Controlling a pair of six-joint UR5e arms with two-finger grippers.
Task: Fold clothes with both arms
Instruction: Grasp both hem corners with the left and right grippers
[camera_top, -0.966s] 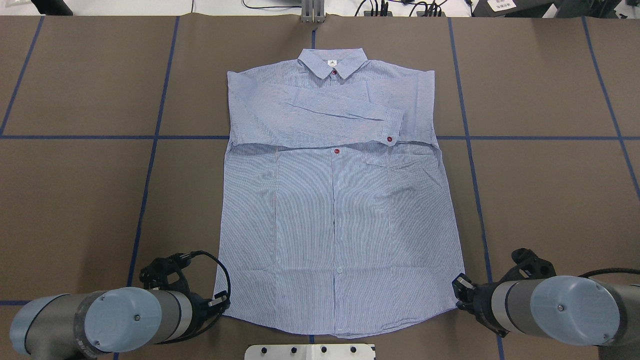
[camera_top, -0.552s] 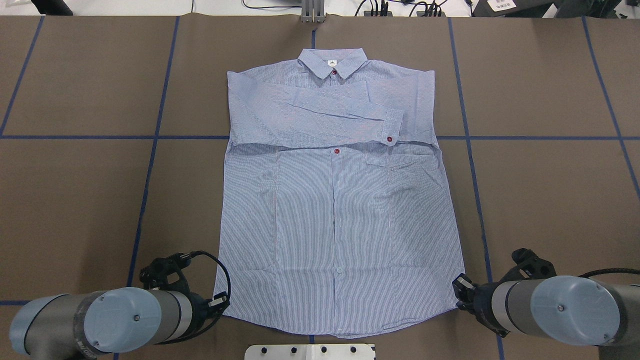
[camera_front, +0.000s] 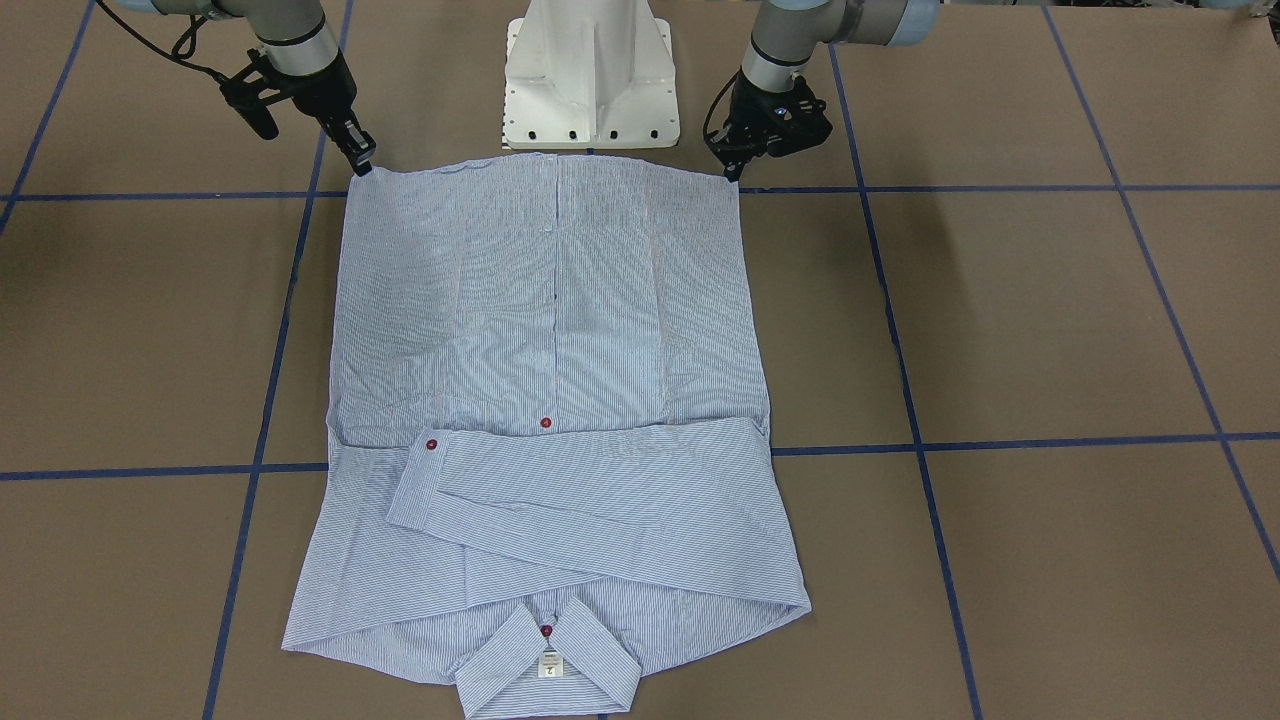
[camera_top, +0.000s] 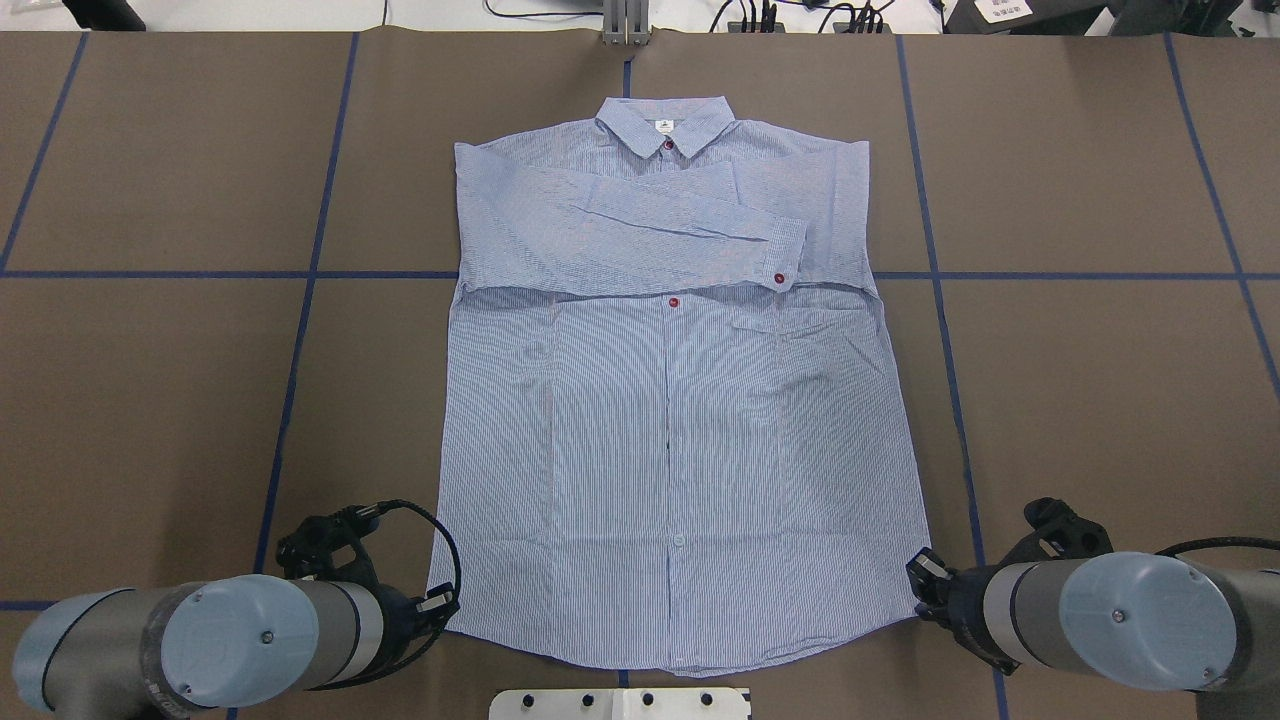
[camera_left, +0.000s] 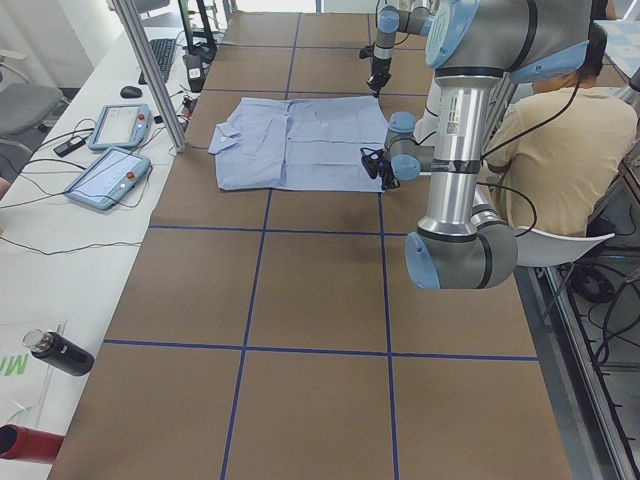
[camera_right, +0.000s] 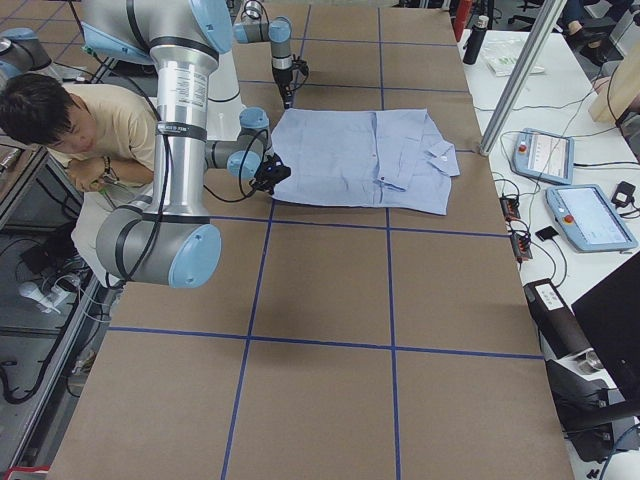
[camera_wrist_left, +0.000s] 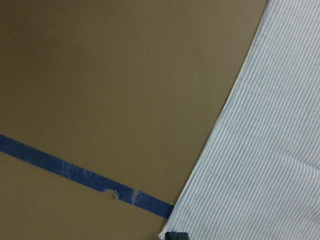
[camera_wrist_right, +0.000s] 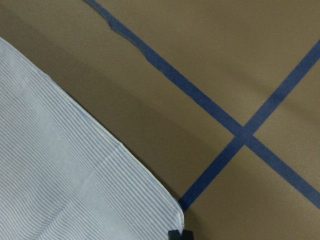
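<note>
The left gripper's fingers have closed over the last second. The left arm's elbow cap drifts a hair outward in the overhead view; both grippers and the cloth sit where they were. I read that as both arms parked at their grasp points, with the bottom-up fold not started.

The light blue-and-white striped button-up shirt (camera_top: 670, 430) lies flat, front up, mid-way across the brown table with blue tape lines (camera_top: 150, 400). Its collar is on the far side, both sleeves are already crossed over the chest, and the hem is nearest the robot.

The left black two-finger gripper (camera_top: 447, 602) touches the hem's left corner, and the right black two-finger gripper (camera_top: 918, 578) touches the right corner. In each wrist view the shirt corner (camera_wrist_left: 172, 231) (camera_wrist_right: 172, 212) ends right at a dark fingertip.

From the front-facing view, both sets of fingers look drawn to a narrow point. I cannot tell whether any cloth is pinched; the corners lie flat, not lifted.
</note>
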